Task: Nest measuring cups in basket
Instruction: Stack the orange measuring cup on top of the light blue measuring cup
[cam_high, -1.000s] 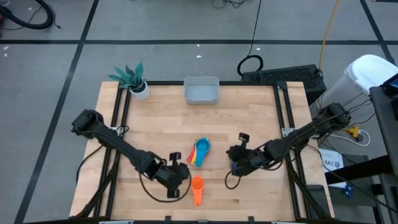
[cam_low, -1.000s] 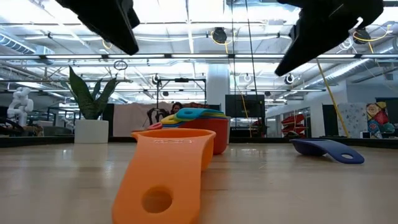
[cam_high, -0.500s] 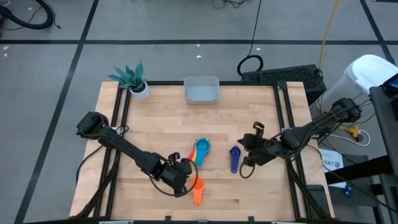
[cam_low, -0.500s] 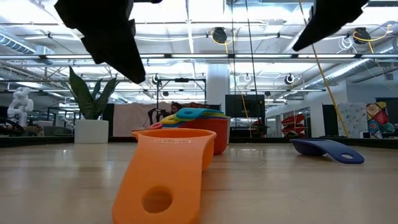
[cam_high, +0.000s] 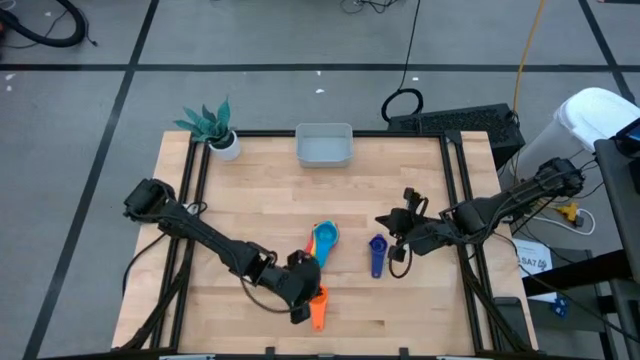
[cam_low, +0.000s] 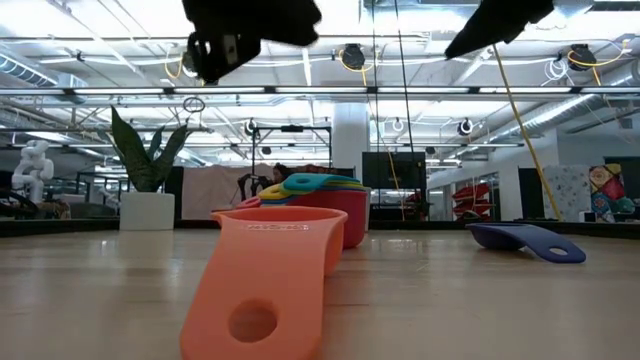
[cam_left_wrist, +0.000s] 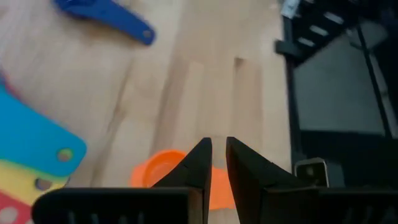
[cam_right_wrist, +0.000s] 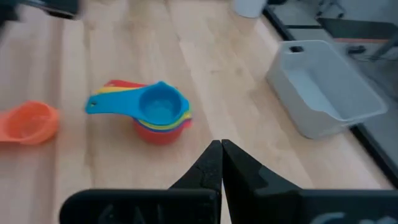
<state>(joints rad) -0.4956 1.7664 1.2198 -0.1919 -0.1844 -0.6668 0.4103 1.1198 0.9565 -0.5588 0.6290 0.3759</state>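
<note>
Orange cup (cam_high: 317, 306) lies on the worktop (cam_high: 250, 190) near edge, directly under left hand (cam_high: 305, 300), fingers nearly closed, empty. Right hand (cam_high: 386, 222) closed, empty, beside dark blue cup (cam_high: 376, 254).

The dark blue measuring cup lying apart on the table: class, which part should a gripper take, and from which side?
Take the dark blue cup by its flat handle, coming straight down from above. It lies alone on the wood, clear of the nested stack, and the handle is thin enough for nearly shut fingers. The right gripper is nearest; its fingers are shut and would need to open first.
</note>
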